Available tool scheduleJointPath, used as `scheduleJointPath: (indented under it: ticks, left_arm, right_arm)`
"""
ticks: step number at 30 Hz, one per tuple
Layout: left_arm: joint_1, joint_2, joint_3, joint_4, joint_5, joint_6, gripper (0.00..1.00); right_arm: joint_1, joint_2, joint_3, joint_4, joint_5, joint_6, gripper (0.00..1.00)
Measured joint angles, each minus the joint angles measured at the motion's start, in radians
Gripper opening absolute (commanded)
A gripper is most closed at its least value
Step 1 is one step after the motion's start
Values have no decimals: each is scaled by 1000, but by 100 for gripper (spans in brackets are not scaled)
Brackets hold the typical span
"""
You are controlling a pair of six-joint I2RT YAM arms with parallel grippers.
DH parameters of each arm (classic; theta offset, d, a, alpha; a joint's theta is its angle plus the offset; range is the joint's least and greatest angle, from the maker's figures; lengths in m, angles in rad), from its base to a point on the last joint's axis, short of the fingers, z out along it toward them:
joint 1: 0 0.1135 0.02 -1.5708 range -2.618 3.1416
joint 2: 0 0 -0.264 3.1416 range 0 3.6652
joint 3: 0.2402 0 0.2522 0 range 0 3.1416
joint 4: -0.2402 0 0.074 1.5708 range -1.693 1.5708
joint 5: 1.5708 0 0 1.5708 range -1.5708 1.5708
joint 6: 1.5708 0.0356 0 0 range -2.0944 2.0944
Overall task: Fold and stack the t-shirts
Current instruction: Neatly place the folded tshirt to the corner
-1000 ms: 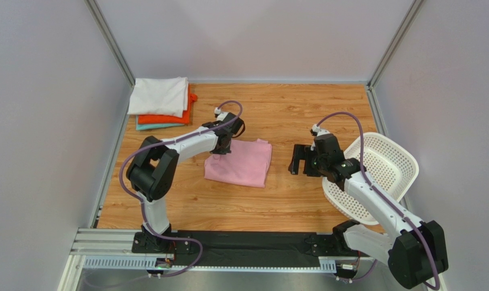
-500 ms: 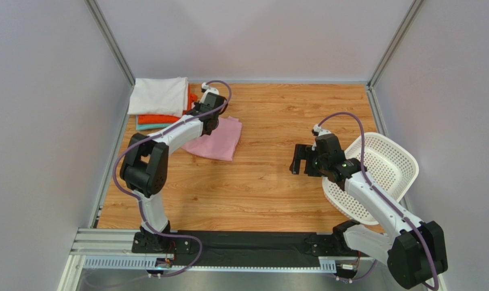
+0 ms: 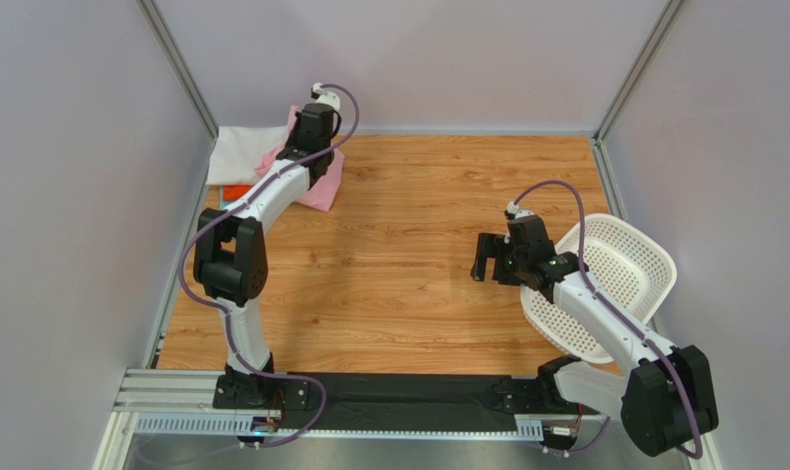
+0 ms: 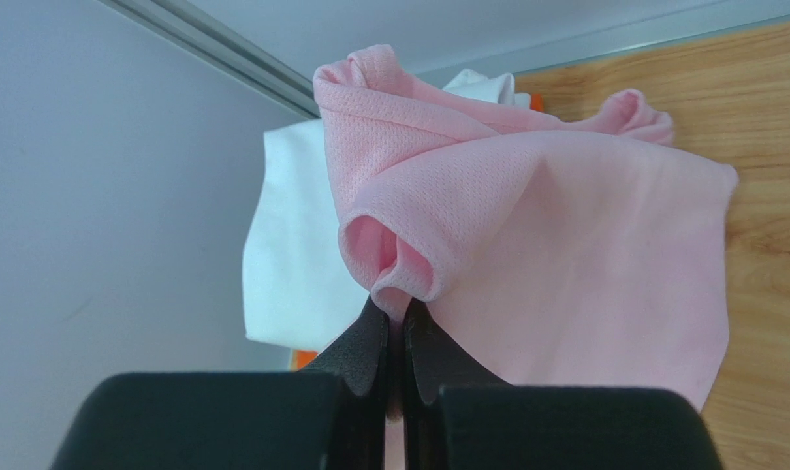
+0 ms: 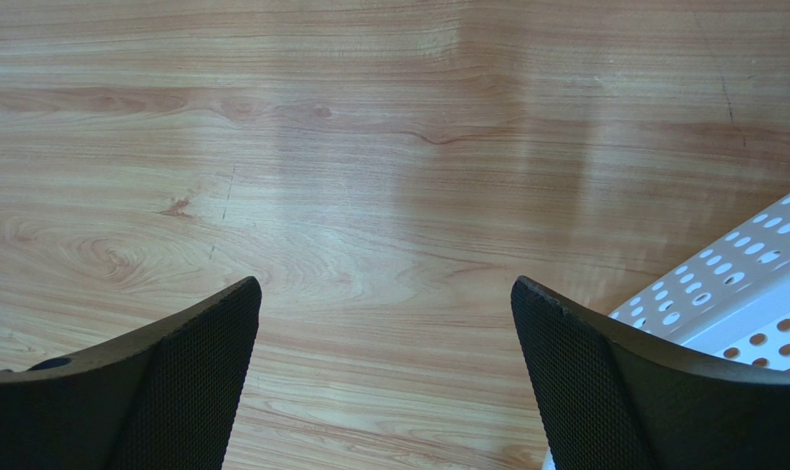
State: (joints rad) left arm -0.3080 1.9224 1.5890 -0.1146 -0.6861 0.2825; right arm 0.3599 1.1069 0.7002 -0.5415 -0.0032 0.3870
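My left gripper is shut on a bunched edge of the light pink t-shirt and holds it raised at the back left. The cloth drapes over the right edge of the folded stack. In the left wrist view the fingertips pinch a pink fold above the white t-shirt. The white t-shirt tops the stack, and a strip of the orange-red one shows beneath it. The teal one is hidden. My right gripper is open and empty over bare wood, its jaws wide apart in the right wrist view.
A white perforated basket lies tilted at the right edge, beside my right arm; its rim shows in the right wrist view. Grey walls and metal corner posts enclose the wooden table on three sides.
My left gripper has carried the pink t-shirt from the table's middle back and left, up over the folded stack. The right arm has not moved.
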Motion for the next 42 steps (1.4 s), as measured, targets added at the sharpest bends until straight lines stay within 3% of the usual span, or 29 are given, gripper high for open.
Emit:
scheduleJointPath:
  ticks: [15, 32, 42]
  left_arm:
    - [14, 59, 157, 5, 2, 219, 0]
    - [37, -32, 175, -78, 43, 240, 0]
    - [97, -103, 129, -41, 69, 237, 0]
  right_arm:
    - [-10, 34, 0, 2, 14, 0, 100]
    - [-10, 38, 0, 3, 14, 0, 100]
    - [-10, 38, 0, 3, 15, 0, 100]
